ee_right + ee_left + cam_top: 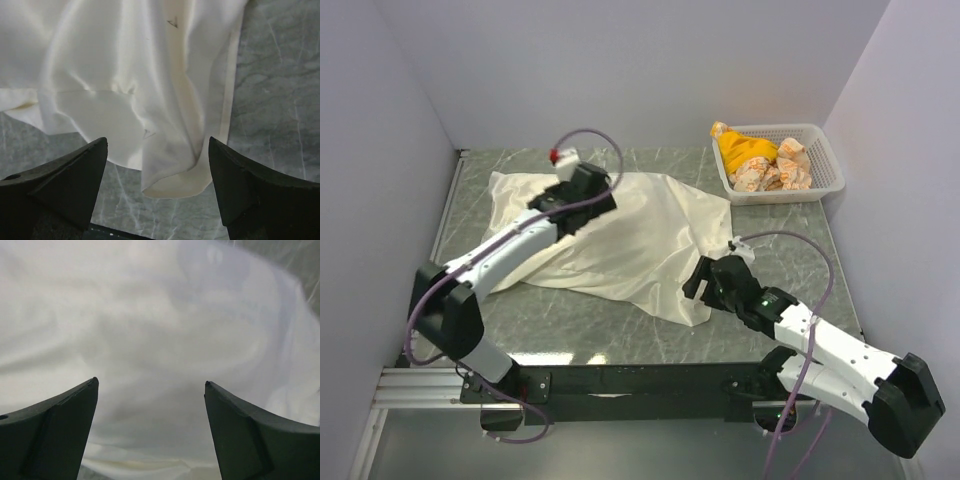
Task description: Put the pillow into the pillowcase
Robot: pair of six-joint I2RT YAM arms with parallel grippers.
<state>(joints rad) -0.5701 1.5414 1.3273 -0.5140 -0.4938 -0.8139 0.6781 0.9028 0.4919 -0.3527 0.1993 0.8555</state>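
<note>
The pillowcase [640,230] lies spread and wrinkled across the marble table, a limp cream cloth. The pillow is hidden; no padded shape or print shows apart from the cloth. My left gripper [582,185] hovers over the cloth's far left part, and the left wrist view shows it open [151,382] with only smooth cream fabric [160,315] below. My right gripper [705,280] stands open at the cloth's near right corner. In the right wrist view its jaws [157,140] are spread on either side of a folded hem corner [175,180] and hold nothing.
A white plastic basket [825,150] stands at the back right, holding a yellow item [745,150] and several small wrapped pieces. White walls close in the back and both sides. Bare grey-green marble [780,250] shows to the right of the cloth.
</note>
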